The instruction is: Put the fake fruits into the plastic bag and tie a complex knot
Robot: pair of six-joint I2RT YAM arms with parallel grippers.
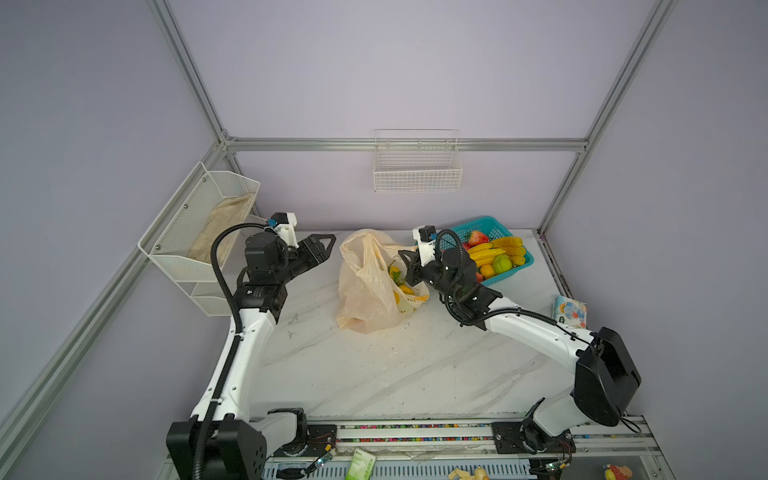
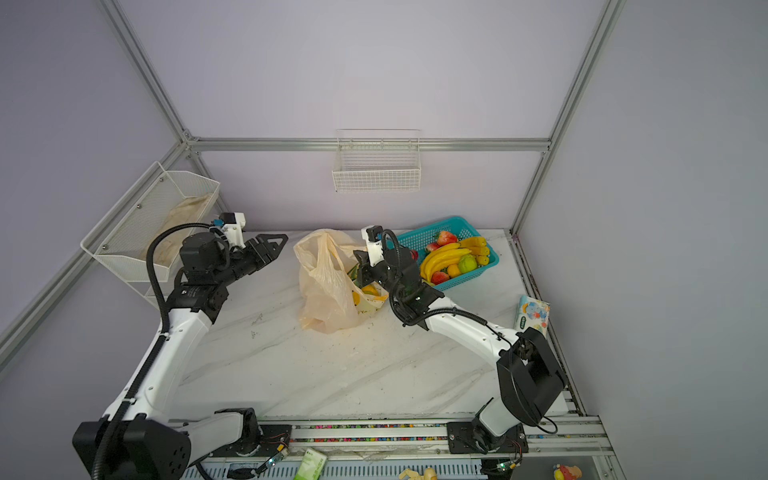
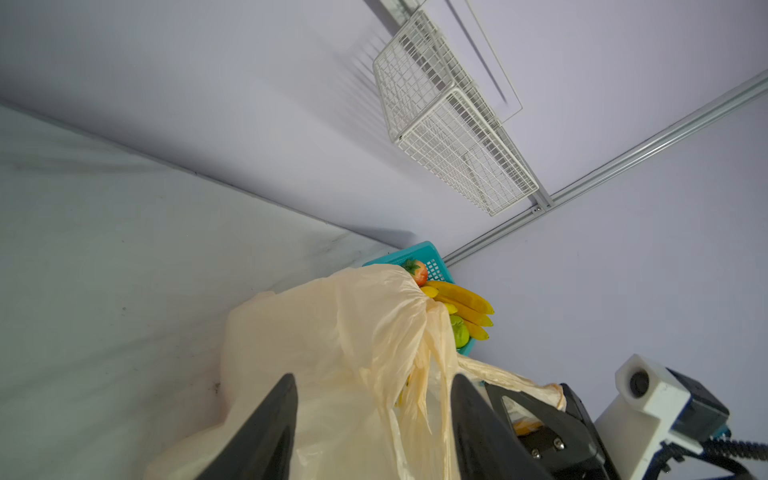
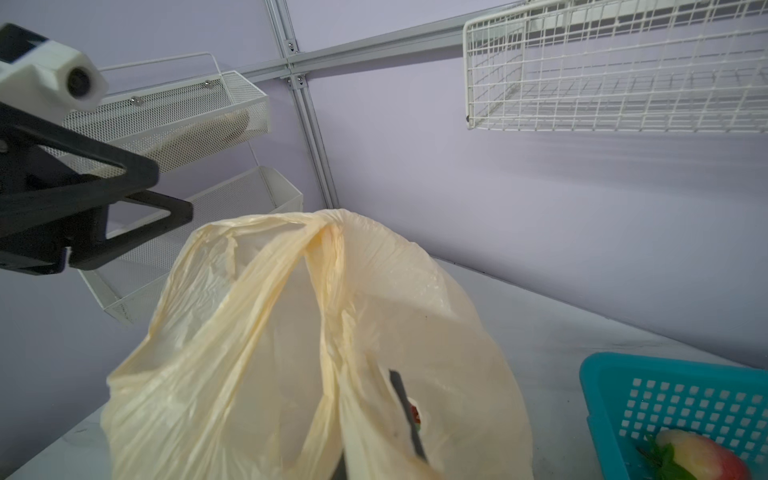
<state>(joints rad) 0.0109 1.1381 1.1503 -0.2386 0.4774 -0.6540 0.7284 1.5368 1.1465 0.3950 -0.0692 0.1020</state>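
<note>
Rail [image 1: 415, 432] along the near edge of the bench [image 1: 374, 374], both arms reaching towards the plastic bag [image 1: 365, 286] standing mid-bench.

The right tool [image 1: 407, 266] is pinched together on the bag's right-hand rim. The left tool [image 1: 326, 249] hangs just left of the bag, fingers apart, gripping nothing. Most fake fruits [image 1: 494, 253] lie in the teal basket [image 1: 478, 226] at the back right; a few yellow and green ones show inside the bag.

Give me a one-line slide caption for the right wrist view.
Right gripper shut on the bag, open left gripper clear of it, teal basket nearby.
</note>
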